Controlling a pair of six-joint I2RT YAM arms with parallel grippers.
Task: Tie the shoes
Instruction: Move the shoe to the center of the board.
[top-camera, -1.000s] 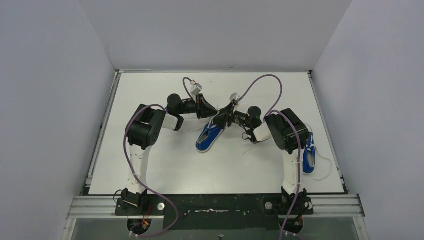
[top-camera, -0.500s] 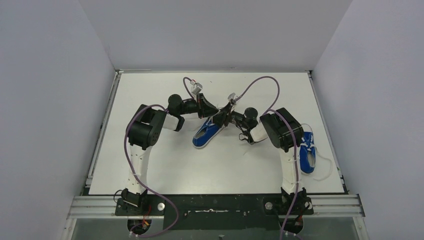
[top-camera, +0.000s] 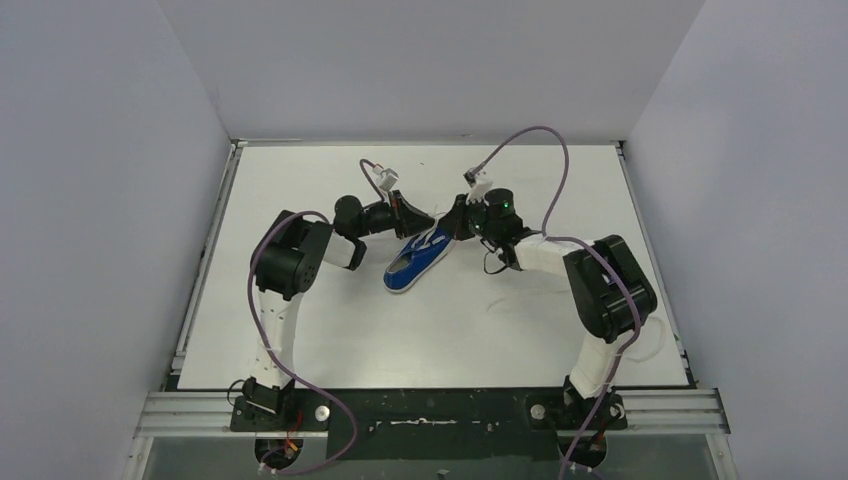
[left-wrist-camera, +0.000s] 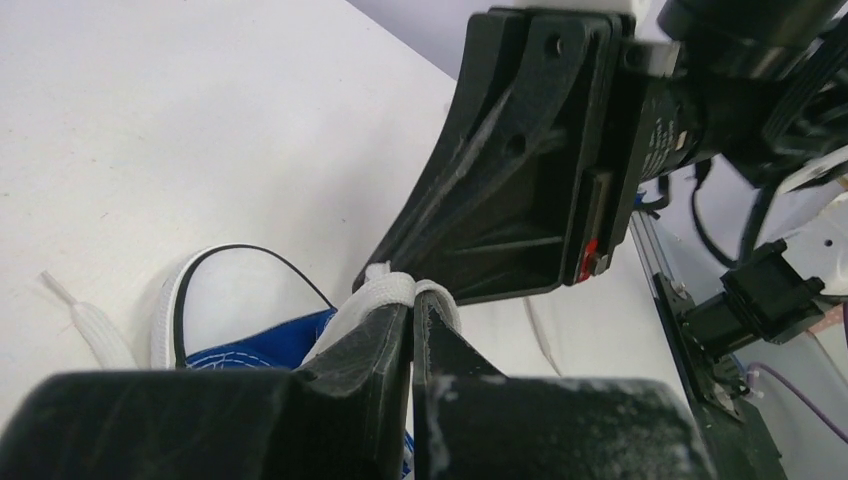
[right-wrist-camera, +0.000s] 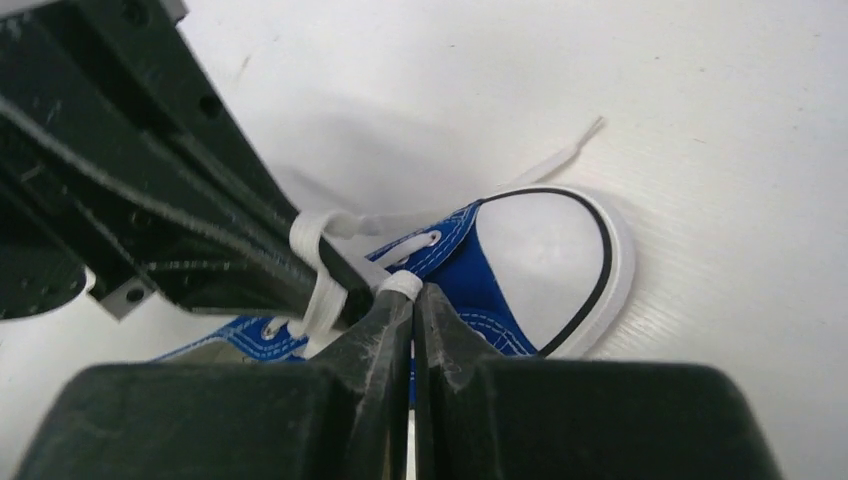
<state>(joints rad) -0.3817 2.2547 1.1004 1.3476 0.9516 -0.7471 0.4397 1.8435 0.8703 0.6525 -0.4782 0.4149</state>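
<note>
One blue shoe (top-camera: 412, 265) with a white toe cap lies mid-table, toe toward the far right. My left gripper (top-camera: 427, 222) and right gripper (top-camera: 452, 224) meet tip to tip over its laced front. In the left wrist view my left gripper (left-wrist-camera: 412, 297) is shut on a loop of white lace (left-wrist-camera: 385, 293). In the right wrist view my right gripper (right-wrist-camera: 408, 292) is shut on another loop of white lace (right-wrist-camera: 400, 284) beside the shoe (right-wrist-camera: 500, 280). The second shoe is hidden behind my right arm.
A loose lace end (right-wrist-camera: 565, 155) trails on the table beyond the toe cap (right-wrist-camera: 545, 265). A strand of the second shoe's lace (top-camera: 655, 345) shows at the near right edge. Purple cables (top-camera: 540, 150) arch above both wrists. Walls close three sides.
My right arm has swung its elbow out to the right and now covers the second shoe. My right gripper has shifted slightly away from me, and the shoe has turned a little with it.
</note>
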